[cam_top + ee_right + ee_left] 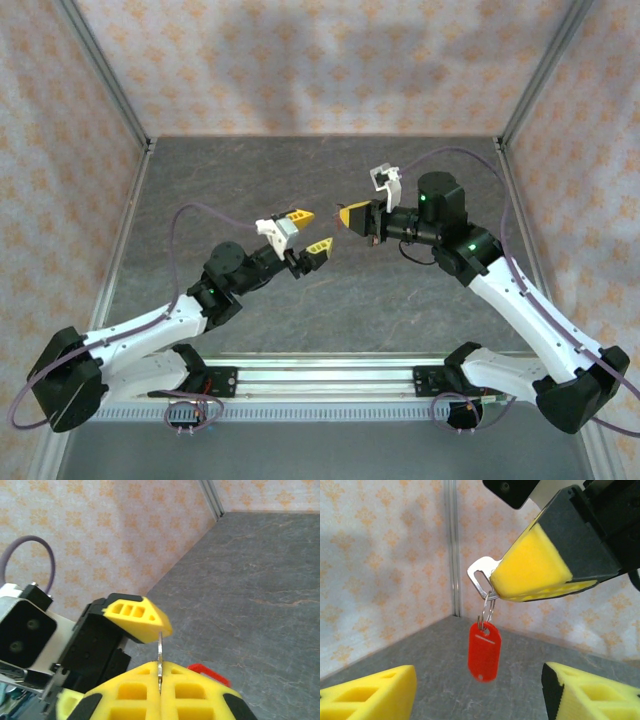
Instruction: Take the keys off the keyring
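Barely started: grips the key (479, 576) mid-air in the clenched right gripper (350, 217), dangles keyring (487, 611) and red tag (484, 651) from it at six o'clock, spreads the left gripper (309, 231) empty at eight o'clock, leaves all unthreading undone.

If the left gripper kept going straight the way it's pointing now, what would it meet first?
Probably the red tag, hanging from the keyring under the key pinched in the right gripper. It hangs centred ahead of the left gripper, fingers open, though depth is unclear.
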Controlling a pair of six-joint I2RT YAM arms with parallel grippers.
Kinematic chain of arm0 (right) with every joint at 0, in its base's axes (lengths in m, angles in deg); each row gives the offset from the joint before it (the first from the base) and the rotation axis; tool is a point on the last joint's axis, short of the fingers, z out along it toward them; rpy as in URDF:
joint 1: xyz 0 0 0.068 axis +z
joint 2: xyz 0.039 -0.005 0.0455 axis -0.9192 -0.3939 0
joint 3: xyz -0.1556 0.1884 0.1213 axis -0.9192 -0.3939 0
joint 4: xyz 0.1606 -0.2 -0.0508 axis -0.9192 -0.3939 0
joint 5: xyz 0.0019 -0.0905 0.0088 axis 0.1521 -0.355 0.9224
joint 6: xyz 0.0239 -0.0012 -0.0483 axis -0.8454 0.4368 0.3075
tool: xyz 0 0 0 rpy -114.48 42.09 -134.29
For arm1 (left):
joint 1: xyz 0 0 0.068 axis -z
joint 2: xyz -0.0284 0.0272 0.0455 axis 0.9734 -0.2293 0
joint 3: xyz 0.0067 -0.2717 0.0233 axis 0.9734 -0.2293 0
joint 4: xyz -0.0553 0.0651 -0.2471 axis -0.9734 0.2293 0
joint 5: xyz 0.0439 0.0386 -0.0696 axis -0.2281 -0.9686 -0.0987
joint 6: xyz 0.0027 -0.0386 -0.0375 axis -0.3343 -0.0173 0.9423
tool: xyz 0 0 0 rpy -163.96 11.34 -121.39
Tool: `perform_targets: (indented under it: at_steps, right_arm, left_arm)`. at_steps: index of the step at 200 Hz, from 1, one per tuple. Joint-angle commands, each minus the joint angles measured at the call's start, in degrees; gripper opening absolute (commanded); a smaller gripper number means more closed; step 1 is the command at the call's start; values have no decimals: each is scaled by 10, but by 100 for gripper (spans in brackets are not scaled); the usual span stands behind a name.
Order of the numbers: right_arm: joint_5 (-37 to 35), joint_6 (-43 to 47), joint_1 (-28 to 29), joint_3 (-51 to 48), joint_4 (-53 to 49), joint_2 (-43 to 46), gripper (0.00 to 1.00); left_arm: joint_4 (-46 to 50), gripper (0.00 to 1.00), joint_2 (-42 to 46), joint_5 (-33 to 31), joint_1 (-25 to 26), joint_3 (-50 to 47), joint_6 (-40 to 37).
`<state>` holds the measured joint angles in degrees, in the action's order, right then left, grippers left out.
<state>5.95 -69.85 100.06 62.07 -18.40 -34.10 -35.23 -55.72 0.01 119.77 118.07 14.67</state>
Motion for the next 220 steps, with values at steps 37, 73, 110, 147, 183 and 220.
perform_targets:
  at_steps: [37,73,110,147,183,220]
  right_arm:
    - [49,-47,-2,34,31,2,0]
    - [62,-63,-2,30,44,9,0]
    - [70,-74,-2,25,56,12,0]
    - [73,-83,-2,22,70,13,0]
    - [79,-93,-2,20,83,13,0]
    - [79,-95,-2,20,86,12,0]
  left_arm:
    - [-151,73,-76,16,1,27,-22]
    - [-183,74,-100,32,0,42,-23]
    - [-172,73,-104,55,0,60,-26]
    - [-169,66,-109,53,0,67,-35]
    - [-177,61,-113,45,0,73,-40]
    - [-180,61,-112,34,0,80,-50]
